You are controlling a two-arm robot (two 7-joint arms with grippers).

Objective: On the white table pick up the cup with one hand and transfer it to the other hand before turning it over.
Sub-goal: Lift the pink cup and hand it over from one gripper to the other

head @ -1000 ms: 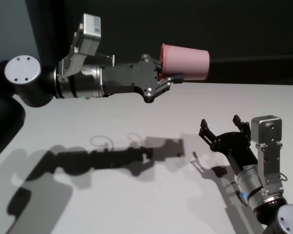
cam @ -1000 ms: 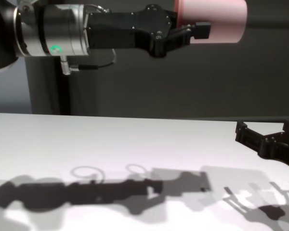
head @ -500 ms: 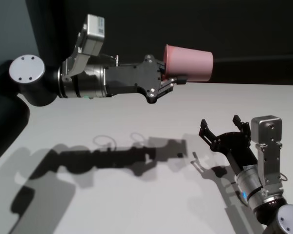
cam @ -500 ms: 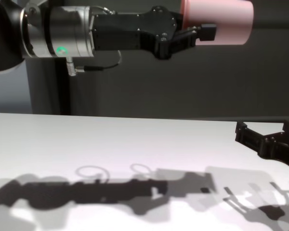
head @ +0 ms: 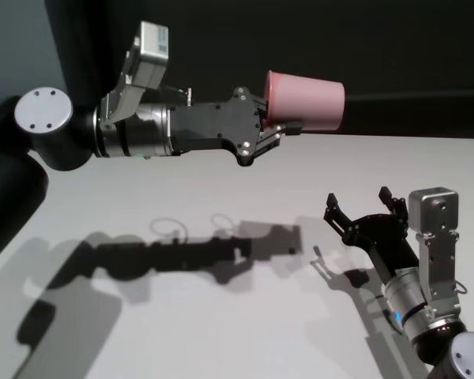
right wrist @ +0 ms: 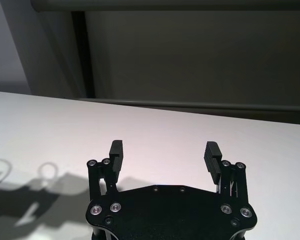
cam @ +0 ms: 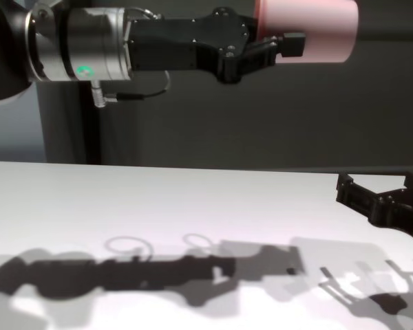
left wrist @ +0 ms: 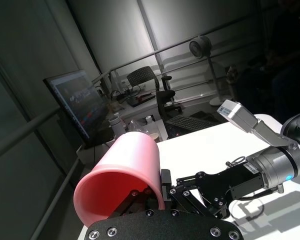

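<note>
Cup: the pink cup (head: 306, 100) lies on its side in the air, well above the white table (head: 221, 189), base pointing toward the robot's right.
Left gripper: the left gripper (head: 278, 118) is clamped on the cup's rim, one finger inside the mouth.
Right gripper: the right gripper (head: 362, 207) hangs low over the table, below the cup and to its right, jaws spread wide, holding nothing.

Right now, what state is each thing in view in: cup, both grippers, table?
cup: lying sideways in the air, gripped at its rim, clear of the table.
left gripper: raised, jaws shut on the cup.
right gripper: low over the table, jaws open, holding nothing.
white table: nothing resting on it, only arm shadows.
</note>
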